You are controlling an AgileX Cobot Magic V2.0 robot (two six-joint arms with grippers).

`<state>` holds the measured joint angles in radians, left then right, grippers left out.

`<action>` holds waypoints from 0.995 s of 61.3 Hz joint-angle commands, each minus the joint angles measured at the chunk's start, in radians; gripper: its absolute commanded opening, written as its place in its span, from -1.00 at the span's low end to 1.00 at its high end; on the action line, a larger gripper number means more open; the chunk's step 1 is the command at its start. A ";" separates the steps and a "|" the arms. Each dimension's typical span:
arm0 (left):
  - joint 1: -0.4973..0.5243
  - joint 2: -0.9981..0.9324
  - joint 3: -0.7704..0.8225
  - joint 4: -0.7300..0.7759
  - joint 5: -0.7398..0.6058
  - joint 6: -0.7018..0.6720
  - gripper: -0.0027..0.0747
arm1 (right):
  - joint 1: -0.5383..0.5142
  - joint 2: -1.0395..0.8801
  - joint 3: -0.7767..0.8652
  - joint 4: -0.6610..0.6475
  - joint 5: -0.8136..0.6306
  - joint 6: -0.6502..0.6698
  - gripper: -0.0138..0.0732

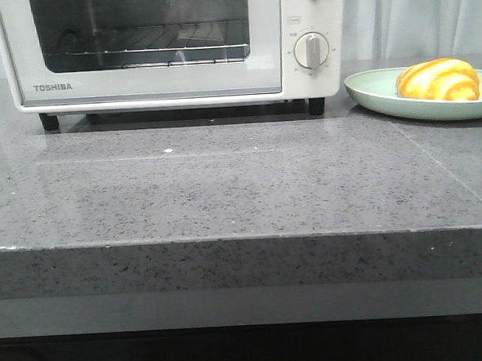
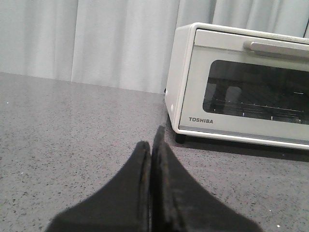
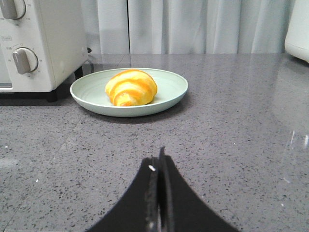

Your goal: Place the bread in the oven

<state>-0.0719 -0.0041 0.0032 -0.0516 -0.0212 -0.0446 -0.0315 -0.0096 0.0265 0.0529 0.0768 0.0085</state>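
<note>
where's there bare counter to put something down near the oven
Bare counter runs from the oven's feet to the near edge, and continues in front of the plate. Crowded only at back right, where the plate holding the bread sits close beside the oven.

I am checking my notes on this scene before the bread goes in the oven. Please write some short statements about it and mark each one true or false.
1. The oven door is shut. True.
2. The bread lies on the wire rack. False: it lies on the green plate, outside the oven.
3. In the front view the plate is to the right of the oven. True.
4. The right gripper holds the bread. False: its jaws are shut on nothing, apart from the plate.
5. The left gripper is open. False: it is shut.
</note>
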 commanded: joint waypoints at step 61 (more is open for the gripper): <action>0.001 -0.018 -0.038 -0.009 -0.071 0.000 -0.98 | -0.004 -0.023 -0.038 0.009 -0.124 -0.008 -0.84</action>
<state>-0.0719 -0.0041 0.0010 -0.0516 -0.0319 -0.0446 -0.0315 -0.0096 0.0265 0.0529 0.0447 0.0085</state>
